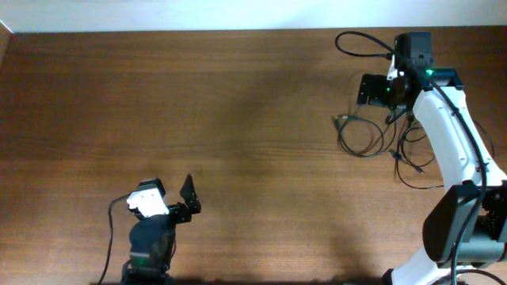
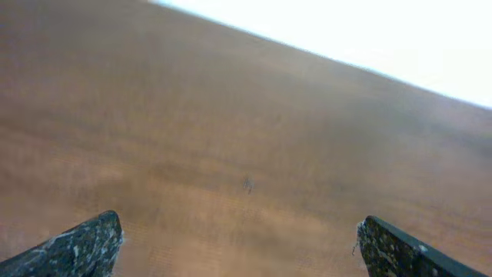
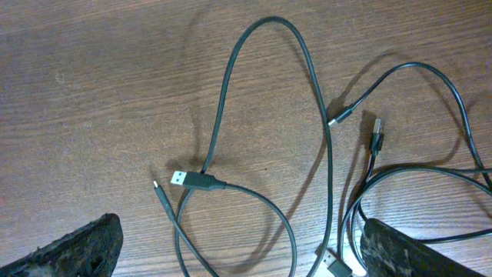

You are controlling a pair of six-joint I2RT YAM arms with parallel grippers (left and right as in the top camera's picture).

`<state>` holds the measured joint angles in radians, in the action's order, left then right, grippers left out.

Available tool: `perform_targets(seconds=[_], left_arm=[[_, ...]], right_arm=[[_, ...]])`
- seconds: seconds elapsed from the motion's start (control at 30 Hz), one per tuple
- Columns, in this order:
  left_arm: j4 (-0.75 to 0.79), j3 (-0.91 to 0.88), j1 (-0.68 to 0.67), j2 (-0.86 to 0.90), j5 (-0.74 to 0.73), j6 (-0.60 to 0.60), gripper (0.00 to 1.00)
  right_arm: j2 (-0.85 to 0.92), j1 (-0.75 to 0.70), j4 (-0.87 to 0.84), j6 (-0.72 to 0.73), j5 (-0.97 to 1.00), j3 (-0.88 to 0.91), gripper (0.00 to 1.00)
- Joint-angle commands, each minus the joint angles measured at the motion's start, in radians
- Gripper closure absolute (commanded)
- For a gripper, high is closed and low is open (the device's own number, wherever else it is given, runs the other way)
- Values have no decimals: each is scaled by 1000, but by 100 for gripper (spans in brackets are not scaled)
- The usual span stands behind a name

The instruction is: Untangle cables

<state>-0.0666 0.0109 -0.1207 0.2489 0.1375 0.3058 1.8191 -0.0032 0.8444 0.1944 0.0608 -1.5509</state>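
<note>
Several thin black cables (image 1: 366,136) lie in loose overlapping loops on the wooden table at the far right, partly under my right arm. In the right wrist view the cables (image 3: 323,154) cross each other, with a USB plug (image 3: 181,178) and small plug ends lying free. My right gripper (image 1: 379,89) hangs just above them, open and empty; its fingers (image 3: 242,250) straddle the loops. My left gripper (image 1: 188,196) is open and empty at the near left, far from the cables, over bare wood (image 2: 240,250).
The wooden table (image 1: 222,119) stretches between the two arms. A thicker black arm cable (image 1: 360,41) loops near the right arm's wrist at the back right. The right arm's base (image 1: 459,229) stands at the near right corner.
</note>
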Motion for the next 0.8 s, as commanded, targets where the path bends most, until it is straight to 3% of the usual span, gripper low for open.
perform_targets(seconds=[0.0, 0.1, 0.2, 0.77], left_arm=[[-6, -2, 8, -92, -3, -60, 1], [-10, -2, 8, -180, -21, -147, 1], [-11, -2, 8, -245, -27, -151, 1], [-10, -2, 8, -244, -26, -154, 1]], right_arm=[[5, 3, 1, 0, -5, 10, 1], [5, 3, 1, 0, -5, 10, 1], [5, 3, 1, 0, -5, 10, 2], [8, 3, -3, 0, -2, 10, 1]])
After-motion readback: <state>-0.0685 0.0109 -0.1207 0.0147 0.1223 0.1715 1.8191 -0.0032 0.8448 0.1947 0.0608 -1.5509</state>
